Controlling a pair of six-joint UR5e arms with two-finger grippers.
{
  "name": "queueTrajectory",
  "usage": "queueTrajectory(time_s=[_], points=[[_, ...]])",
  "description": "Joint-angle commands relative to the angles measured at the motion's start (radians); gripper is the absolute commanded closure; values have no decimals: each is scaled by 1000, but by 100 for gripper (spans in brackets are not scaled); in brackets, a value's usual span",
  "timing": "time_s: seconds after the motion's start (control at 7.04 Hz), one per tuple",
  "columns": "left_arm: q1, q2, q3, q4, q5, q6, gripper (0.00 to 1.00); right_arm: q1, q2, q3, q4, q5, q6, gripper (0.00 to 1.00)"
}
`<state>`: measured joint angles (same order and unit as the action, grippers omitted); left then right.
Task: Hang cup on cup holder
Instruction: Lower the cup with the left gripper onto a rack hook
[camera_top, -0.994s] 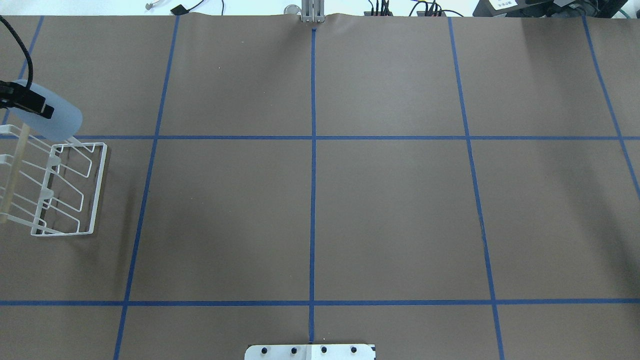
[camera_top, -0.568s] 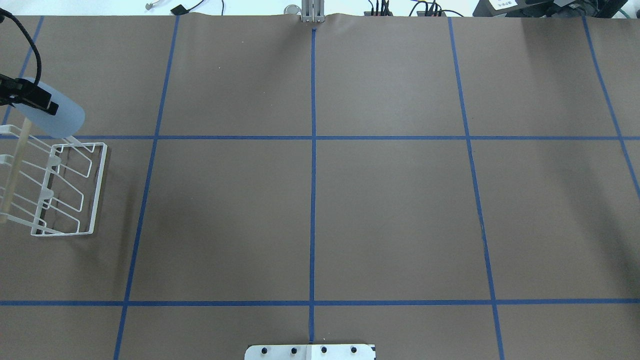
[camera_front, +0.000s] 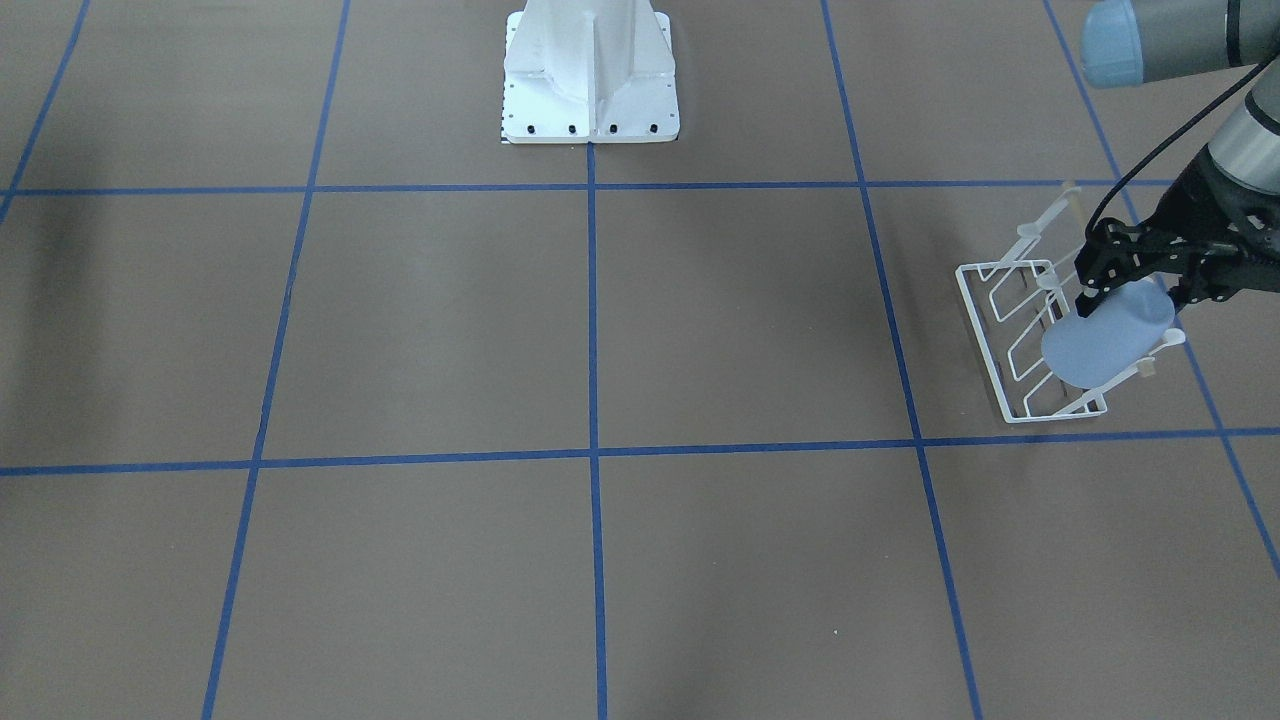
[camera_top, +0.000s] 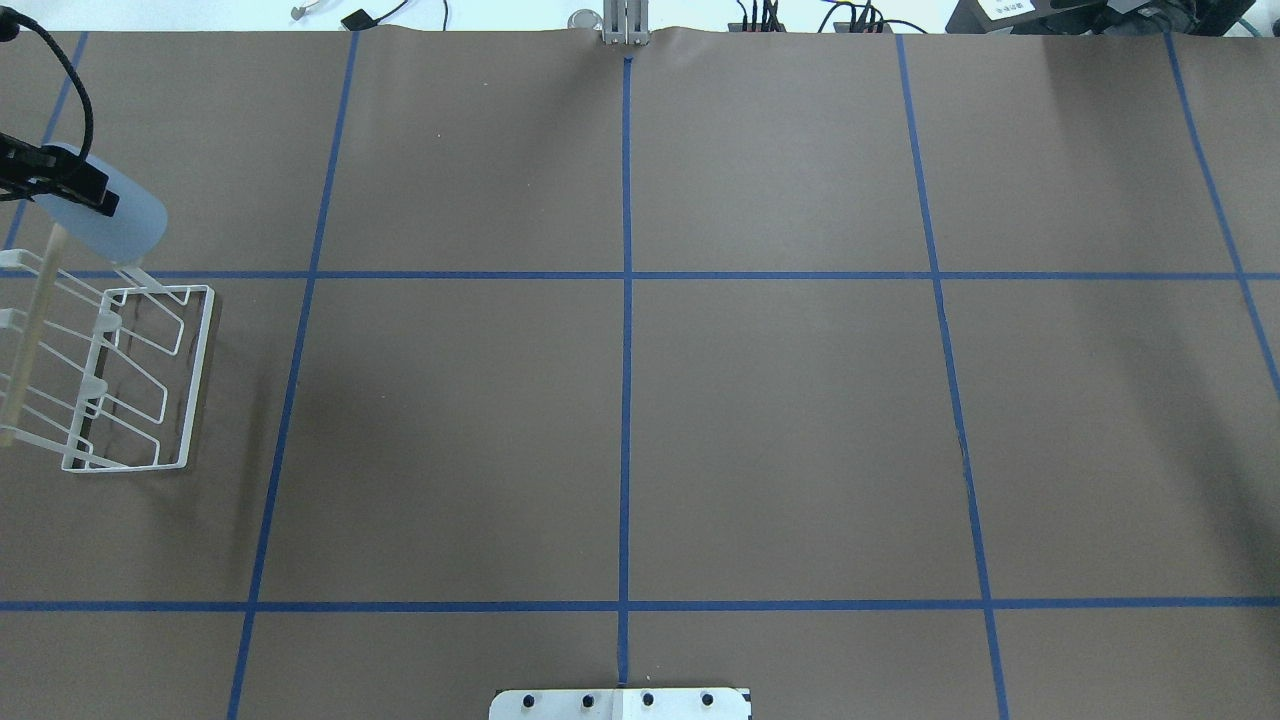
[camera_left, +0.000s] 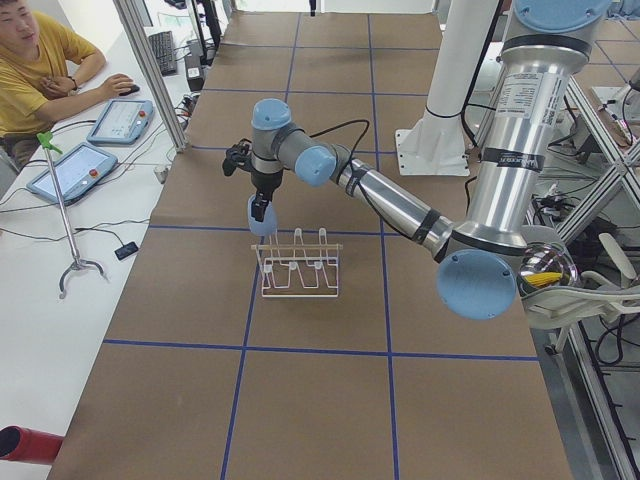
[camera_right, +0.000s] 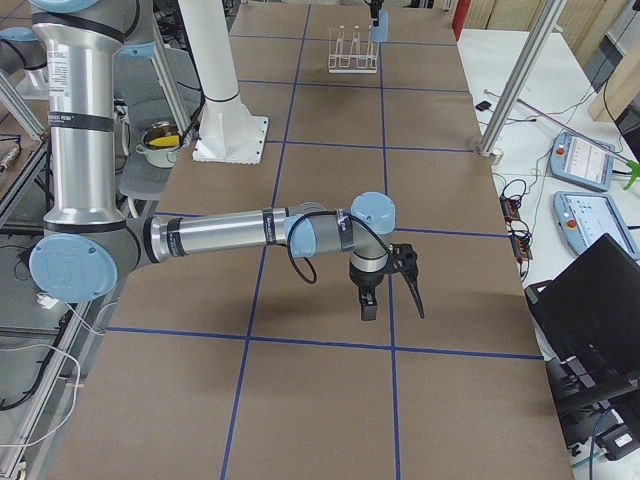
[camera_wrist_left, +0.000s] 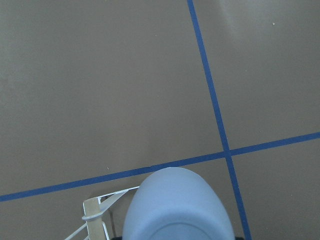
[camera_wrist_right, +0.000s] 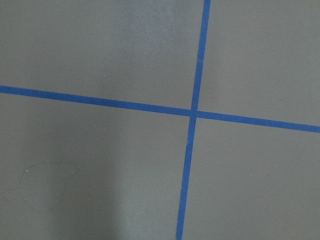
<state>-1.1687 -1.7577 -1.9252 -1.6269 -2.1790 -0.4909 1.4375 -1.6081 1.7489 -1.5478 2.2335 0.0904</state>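
At the worktop's (camera_top: 780, 420) left end, over the far tip of the holder (camera_top: 199, 375): left gripper (camera_front: 1092, 296) clamped on the cup (camera_front: 1108, 345).
- The fingers pinch the cup near one end. The rest of it slants down and away from them, toward the holder's base frame.
- Cup is off the worktop and tilted. In the left side view it hangs just above the holder's end, by the tip of the wooden rod (camera_top: 32, 322).
- Whether it touches a prong: cannot tell (in the front and top views the cup overlaps the end prong).
- Left wrist view: the cup's rounded pale blue body fills the bottom edge, with the rod end just beside it.

Count: one cup, one holder, one rod, two arms.

Left arm: upper arm upright near the pedestal (camera_front: 590, 90) and forearm stretched far out over the worktop. The wrist is bent, so the gripper points down.

Right arm: forearm low and level, reaching out across the worktop with the wrist turned down. The right gripper (camera_right: 390, 296) hangs some way above the surface, well apart from cup and holder. It shows best in the right side view, with its fingers open. Its wrist camera sees a crossing of blue tape (camera_wrist_right: 192, 113) on brown worktop.
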Motion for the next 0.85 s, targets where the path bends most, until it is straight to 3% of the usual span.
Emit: queueTrajectory(time_s=[0.0,0.71], points=[[3,7,3,-2,1,-9,100,0,1,0,0,0,2,0],[20,35,5,-5,2,-26,100,-2,2,0,-2,3,2,0]])
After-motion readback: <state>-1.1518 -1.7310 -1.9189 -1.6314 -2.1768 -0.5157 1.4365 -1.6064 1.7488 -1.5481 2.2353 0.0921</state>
